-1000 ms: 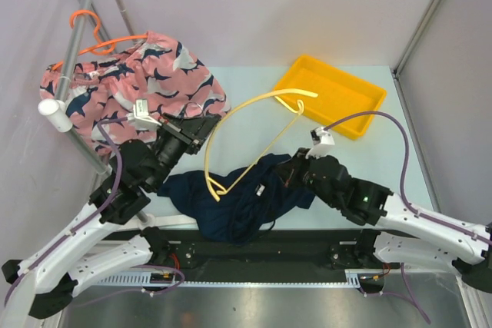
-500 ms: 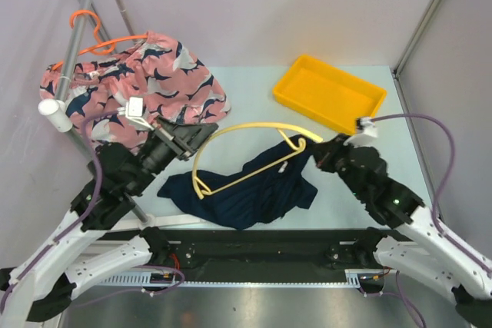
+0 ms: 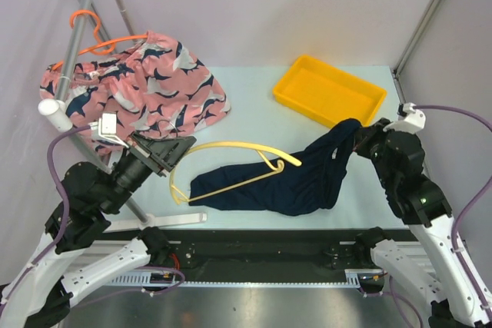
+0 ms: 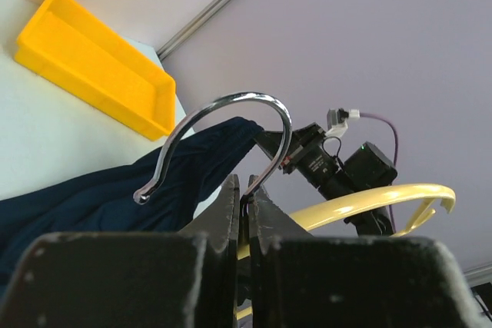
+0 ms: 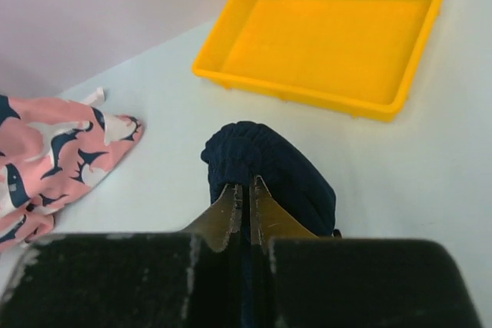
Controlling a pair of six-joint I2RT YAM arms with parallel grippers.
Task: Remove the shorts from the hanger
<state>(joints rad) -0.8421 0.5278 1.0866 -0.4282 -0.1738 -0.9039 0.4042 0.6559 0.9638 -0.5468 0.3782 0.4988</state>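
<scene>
The navy shorts point(image 3: 296, 186) lie stretched across the table. My right gripper point(image 3: 360, 134) is shut on their bunched right edge and holds it lifted; the right wrist view shows the fabric point(image 5: 284, 174) pinched between the jaws of that gripper point(image 5: 246, 186). My left gripper point(image 3: 178, 146) is shut on the neck of the yellow hanger point(image 3: 231, 146), just below its metal hook point(image 4: 231, 105). The hanger's right end and lower bar overlap the shorts' left half. The pink shark-print shorts point(image 3: 146, 94) hang on an orange hanger point(image 3: 108, 45) at the back left.
A yellow tray point(image 3: 329, 96) stands at the back right, just behind the lifted shorts. A grey rack pole point(image 3: 73, 51) with a white end cap point(image 3: 55, 115) slants along the left side. A white strip point(image 3: 173, 220) lies near the front edge.
My right gripper has pulled the navy shorts to the right and up. My left gripper has drawn the yellow hanger to the left. The shorts went from bunched to stretched out.
</scene>
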